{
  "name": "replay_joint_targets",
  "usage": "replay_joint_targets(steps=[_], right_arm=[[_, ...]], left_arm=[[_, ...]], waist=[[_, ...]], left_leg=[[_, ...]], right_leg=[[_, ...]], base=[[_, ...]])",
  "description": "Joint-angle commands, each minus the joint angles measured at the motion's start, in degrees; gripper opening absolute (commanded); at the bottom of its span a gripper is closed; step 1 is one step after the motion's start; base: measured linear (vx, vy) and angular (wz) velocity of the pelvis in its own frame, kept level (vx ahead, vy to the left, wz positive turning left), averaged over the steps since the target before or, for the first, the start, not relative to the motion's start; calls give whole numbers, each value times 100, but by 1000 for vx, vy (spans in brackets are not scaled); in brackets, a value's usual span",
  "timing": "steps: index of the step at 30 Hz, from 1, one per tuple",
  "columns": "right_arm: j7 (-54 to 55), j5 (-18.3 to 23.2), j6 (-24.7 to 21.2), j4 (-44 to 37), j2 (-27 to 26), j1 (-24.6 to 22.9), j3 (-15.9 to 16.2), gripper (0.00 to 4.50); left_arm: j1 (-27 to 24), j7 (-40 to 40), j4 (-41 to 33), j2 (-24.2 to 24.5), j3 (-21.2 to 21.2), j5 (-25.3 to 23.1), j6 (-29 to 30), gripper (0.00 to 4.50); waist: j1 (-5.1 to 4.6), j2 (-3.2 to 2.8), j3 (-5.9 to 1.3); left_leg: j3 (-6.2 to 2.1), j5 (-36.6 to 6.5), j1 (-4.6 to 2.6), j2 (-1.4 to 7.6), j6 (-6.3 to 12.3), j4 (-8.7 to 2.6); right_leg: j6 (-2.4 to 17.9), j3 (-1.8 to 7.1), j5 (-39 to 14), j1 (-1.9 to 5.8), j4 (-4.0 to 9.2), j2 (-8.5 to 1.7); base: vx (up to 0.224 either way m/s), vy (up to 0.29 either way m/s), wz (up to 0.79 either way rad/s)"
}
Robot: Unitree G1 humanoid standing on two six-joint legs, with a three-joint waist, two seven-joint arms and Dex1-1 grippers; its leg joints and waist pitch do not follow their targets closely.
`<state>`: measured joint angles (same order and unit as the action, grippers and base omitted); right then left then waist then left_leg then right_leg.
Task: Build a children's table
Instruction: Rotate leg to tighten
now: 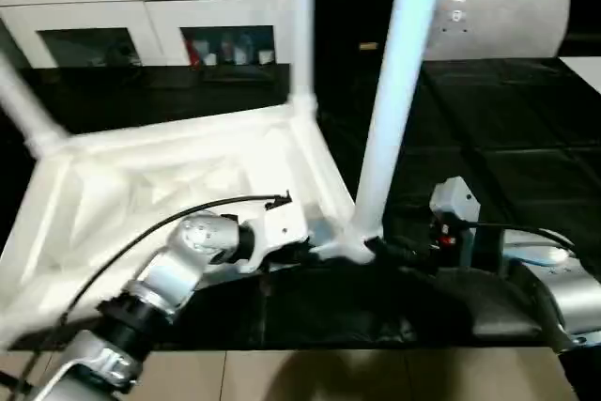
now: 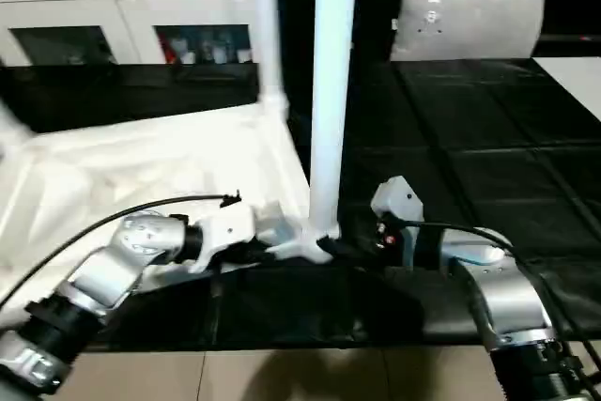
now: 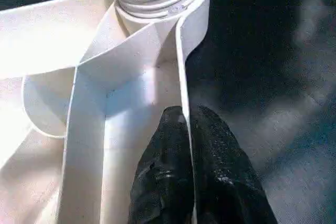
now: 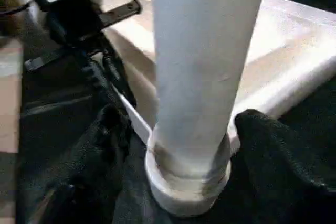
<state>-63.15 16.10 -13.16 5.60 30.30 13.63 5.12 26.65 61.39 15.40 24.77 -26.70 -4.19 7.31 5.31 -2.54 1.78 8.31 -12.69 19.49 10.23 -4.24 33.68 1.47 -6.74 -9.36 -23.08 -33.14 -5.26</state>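
Observation:
The children's table lies upside down on a black mat, its white ribbed tabletop [image 1: 169, 176] facing up. Three white legs stand in corner sockets: the near right leg [image 1: 394, 91], one at the far right corner [image 1: 302, 25], and a tilted one at the far left [image 1: 23, 110]. My left gripper [image 3: 188, 116] is shut on the tabletop's thin rim wall [image 3: 181, 61], just short of the near right socket. At the foot of the near right leg [image 4: 205, 51], my right gripper [image 4: 184, 140] is open, with one black finger [image 4: 105, 145] on each side.
A white cabinet with glass doors [image 1: 141, 16] stands behind the table. A grey panel [image 1: 507, 16] leans at the back right. The black mat [image 1: 507, 157] stretches to the right, and a strip of tiled floor [image 1: 329, 373] shows at the front.

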Motion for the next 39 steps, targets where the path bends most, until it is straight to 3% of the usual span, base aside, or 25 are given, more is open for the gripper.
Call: replay_joint_targets(steps=[1, 6, 7, 13, 20, 28, 30, 31, 35, 37, 39], right_arm=[[-240, 157, -35, -63, 105, 93, 52, 319], [-617, 342, -265, -128, 223, 94, 180, 284], [-678, 360, -318, -140, 250, 79, 214, 261], [-767, 289, -253, -137, 248, 32, 277, 210], [-820, 358, -341, -206, 265, -24, 322, 185], [-814, 284, -304, -281, 268, -126, 377, 184], [-694, 463, -738, -226, 172, -41, 308, 184], [-675, 473, -749, -215, 152, -21, 294, 239], [-631, 433, -756, -185, 132, 34, 305, 233], [-526, 237, -556, -149, 131, 42, 358, 278], [-507, 204, -549, -130, 130, 48, 376, 278]], left_arm=[[-137, 406, 53, 160, -411, -191, -70, 0], [-121, 693, 25, 272, -477, -177, -234, 0], [-109, 705, 37, 278, -490, -186, -255, 0], [-11, 599, 239, 260, -456, -289, -331, 0], [-21, 669, 260, 259, -439, -296, -351, 0], [-41, 711, 273, 244, -451, -281, -351, 0], [-39, 715, 276, 239, -451, -284, -352, 0], [-39, 713, 277, 237, -448, -286, -354, 0], [-41, 707, 271, 232, -441, -289, -345, 0], [-41, 711, 266, 230, -440, -292, -339, 0], [-39, 713, 274, 228, -438, -295, -341, 0]], waist=[[11, 100, -287], [37, 114, -297], [41, 114, -296], [86, 99, -300], [102, 102, -304], [107, 96, -304], [101, 98, -290], [103, 96, -284], [90, 107, -278], [95, 101, -288], [91, 95, -297]], left_leg=[[-1, -638, 76, 275, 633, -383], [-3, -586, 87, 263, 611, -376], [1, -575, 87, 265, 611, -375], [4, -611, 74, 263, 529, -377], [3, -599, 81, 256, 505, -375], [1, -636, 73, 259, 492, -380], [1, -703, 73, 255, 485, -389], [2, -776, 60, 250, 472, -391], [-1, -841, 56, 245, 403, -405], [-3, -787, 50, 256, 388, -402], [-3, -709, 56, 256, 394, -399]], right_leg=[[969, 330, -1596, 361, 361, -369], [969, 331, -1497, 383, 346, -369], [966, 331, -1495, 379, 345, -367], [905, 326, -1631, 369, 363, -368], [868, 322, -1654, 379, 363, -365], [879, 320, -1641, 381, 364, -363], [846, 319, -1757, 387, 383, -357], [806, 316, -1901, 382, 401, -358], [702, 309, -2168, 378, 428, -366], [709, 318, -2091, 369, 416, -364], [766, 320, -1900, 372, 392, -360]], base=[[0, 0, 0], [0, 0, 0], [0, 0, 0], [0, 0, 0], [0, 0, 0], [0, 0, 0], [0, 0, 0], [0, 0, 0], [0, 0, 0], [0, 0, 0], [0, 0, 0]])
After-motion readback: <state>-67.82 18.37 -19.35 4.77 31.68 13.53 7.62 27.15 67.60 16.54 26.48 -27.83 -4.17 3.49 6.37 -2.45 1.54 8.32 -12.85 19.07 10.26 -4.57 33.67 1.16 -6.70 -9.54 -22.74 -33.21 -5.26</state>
